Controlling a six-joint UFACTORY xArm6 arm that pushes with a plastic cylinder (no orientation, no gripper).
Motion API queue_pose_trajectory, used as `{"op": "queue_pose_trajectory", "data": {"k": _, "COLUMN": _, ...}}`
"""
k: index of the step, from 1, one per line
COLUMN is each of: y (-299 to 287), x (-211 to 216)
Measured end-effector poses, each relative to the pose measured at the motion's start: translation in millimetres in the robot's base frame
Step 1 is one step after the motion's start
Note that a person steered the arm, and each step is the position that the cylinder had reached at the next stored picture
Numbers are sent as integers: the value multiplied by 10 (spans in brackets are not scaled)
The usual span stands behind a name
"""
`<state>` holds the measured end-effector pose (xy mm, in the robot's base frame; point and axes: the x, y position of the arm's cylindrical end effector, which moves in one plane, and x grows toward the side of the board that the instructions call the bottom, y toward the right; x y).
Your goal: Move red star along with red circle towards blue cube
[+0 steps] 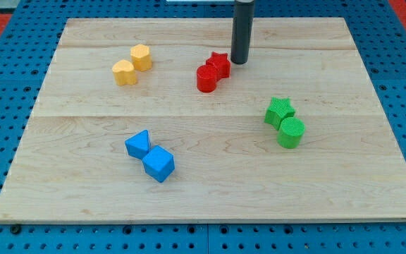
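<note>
The red star (pixel 218 64) and the red circle (pixel 206 78) touch each other near the view's top centre, the circle to the lower left of the star. My tip (pixel 239 62) stands just to the right of the red star, close to it or touching. The blue cube (pixel 159 164) lies at the lower left of the board's middle, touching a second blue block (pixel 138 144) at its upper left. The red pair is well above and to the right of the blue cube.
Two yellow blocks (pixel 124 72) (pixel 141 56) sit together at the upper left. A green star (pixel 279 111) and a green cylinder (pixel 291 132) sit together at the right. The wooden board (pixel 83 190) lies on a blue pegboard table.
</note>
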<state>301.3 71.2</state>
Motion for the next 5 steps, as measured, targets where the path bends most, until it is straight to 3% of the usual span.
{"op": "queue_pose_trajectory", "data": {"k": 1, "y": -103, "x": -138}}
{"op": "queue_pose_trajectory", "data": {"k": 3, "y": -742, "x": 455}}
{"op": "queue_pose_trajectory", "data": {"k": 4, "y": -604, "x": 478}}
{"op": "queue_pose_trajectory", "data": {"k": 5, "y": 526, "x": 495}}
